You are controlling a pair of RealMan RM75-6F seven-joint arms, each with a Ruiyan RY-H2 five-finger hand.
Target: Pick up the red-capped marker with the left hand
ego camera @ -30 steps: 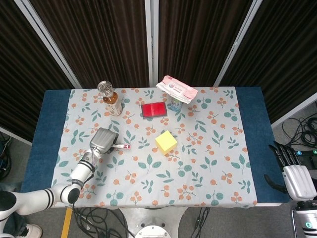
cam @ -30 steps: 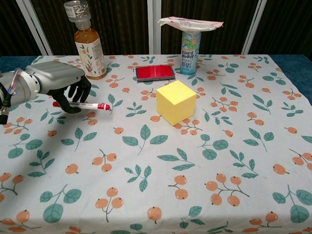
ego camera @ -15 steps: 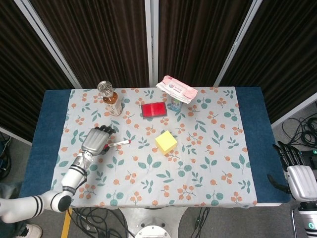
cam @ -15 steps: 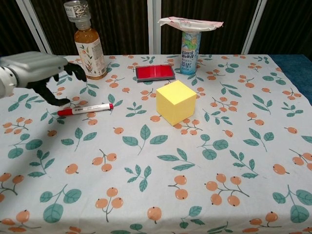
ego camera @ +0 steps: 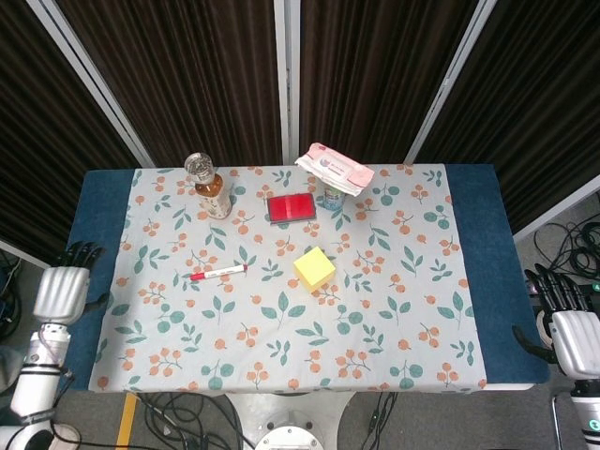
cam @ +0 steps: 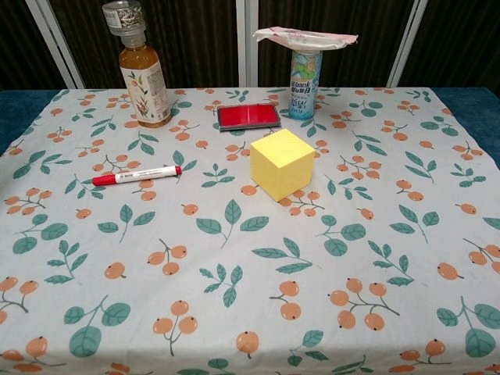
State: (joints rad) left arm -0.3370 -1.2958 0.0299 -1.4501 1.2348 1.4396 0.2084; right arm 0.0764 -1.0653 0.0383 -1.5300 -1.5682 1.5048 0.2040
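Note:
The red-capped marker (ego camera: 217,273) (cam: 137,175) lies flat on the floral tablecloth, left of the yellow cube, with nothing touching it. My left hand (ego camera: 62,289) hangs off the table's left edge, far from the marker, with its fingers extended and nothing in it. My right hand (ego camera: 566,323) sits beyond the table's right edge, also holding nothing. Neither hand shows in the chest view.
A yellow cube (ego camera: 314,269) (cam: 282,163) stands mid-table. At the back are a tea bottle (ego camera: 211,188) (cam: 143,74), a red flat case (ego camera: 292,207) (cam: 248,116), and a can (cam: 305,74) with a pink wipes pack (ego camera: 335,168) on top.
My left hand let go of the marker, lifted away, and withdrew to the left past the table edge. The marker now lies alone, slightly shifted. The right hand barely moved.

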